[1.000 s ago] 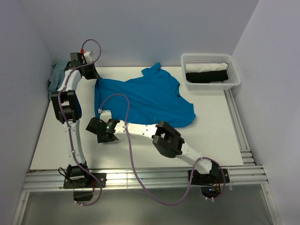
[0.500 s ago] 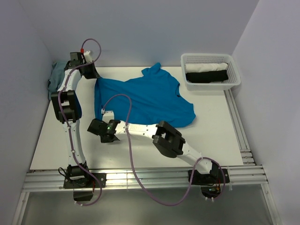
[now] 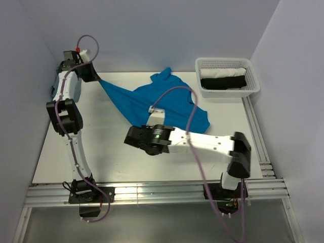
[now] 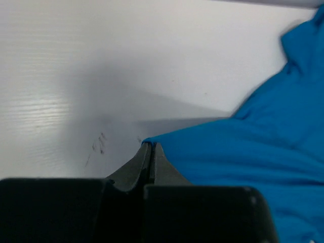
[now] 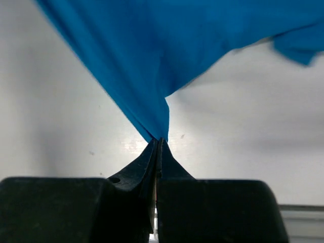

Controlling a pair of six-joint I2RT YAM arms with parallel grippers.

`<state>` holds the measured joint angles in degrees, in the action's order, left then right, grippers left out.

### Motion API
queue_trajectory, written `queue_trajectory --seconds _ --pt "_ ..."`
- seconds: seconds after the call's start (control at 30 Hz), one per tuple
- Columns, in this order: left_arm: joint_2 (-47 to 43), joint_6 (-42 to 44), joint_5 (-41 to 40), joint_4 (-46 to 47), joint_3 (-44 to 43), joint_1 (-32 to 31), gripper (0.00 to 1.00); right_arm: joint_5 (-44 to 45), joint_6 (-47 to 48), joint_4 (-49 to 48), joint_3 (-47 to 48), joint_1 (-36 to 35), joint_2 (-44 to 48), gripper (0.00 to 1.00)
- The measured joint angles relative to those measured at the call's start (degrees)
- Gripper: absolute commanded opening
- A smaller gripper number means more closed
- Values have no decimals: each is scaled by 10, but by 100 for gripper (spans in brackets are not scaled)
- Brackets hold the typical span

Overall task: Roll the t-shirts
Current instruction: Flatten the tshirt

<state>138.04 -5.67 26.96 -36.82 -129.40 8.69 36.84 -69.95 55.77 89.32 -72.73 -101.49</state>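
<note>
The turquoise t-shirt [image 3: 169,101] lies at the back middle of the table, pulled into a taut wedge toward the far left. My left gripper [image 3: 94,77] is shut on that far-left corner. In the left wrist view its tips [image 4: 151,146] pinch the edge of the blue fabric [image 4: 253,167] well above the table. My right gripper [image 3: 132,135] hangs over the table's middle, shut on a near corner. In the right wrist view the t-shirt [image 5: 167,61] fans upward from the closed tips [image 5: 160,140].
A white mesh basket [image 3: 202,64] at the back right holds one white and one black rolled garment. Metal rails run along the right edge [image 3: 257,139] and the front edge [image 3: 152,192]. Walls stand close at left, right and back.
The right gripper shut on the tee's near corner and the arm swung right toward the middle. The left gripper pulled back and left. The flat tee is now stretched into a wedge.
</note>
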Motion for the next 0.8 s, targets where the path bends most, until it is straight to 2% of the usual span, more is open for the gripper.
queue_trajectory --seconds 0.13,0.23,0.37,0.5,0.6,0.7,0.8 --pt "-85 -2 35 -28 3 31 0 83 -58 101 36 -7 93 0" --pt "-180 -2 60 -34 6 56 0 134 -64 133 71 -7 142 0" --pt "-324 -14 95 -2 16 88 0 190 -38 160 132 -8 198 0" --pt "-442 -31 135 43 4 122 0 232 39 167 184 -1 245 0" --pt "-480 -47 167 73 -43 137 0 241 139 110 198 38 290 0" --pt "-521 -66 183 116 -31 144 0 207 285 -32 181 115 364 0" --pt "-541 -76 190 135 -19 146 0 196 401 -135 208 128 402 0"
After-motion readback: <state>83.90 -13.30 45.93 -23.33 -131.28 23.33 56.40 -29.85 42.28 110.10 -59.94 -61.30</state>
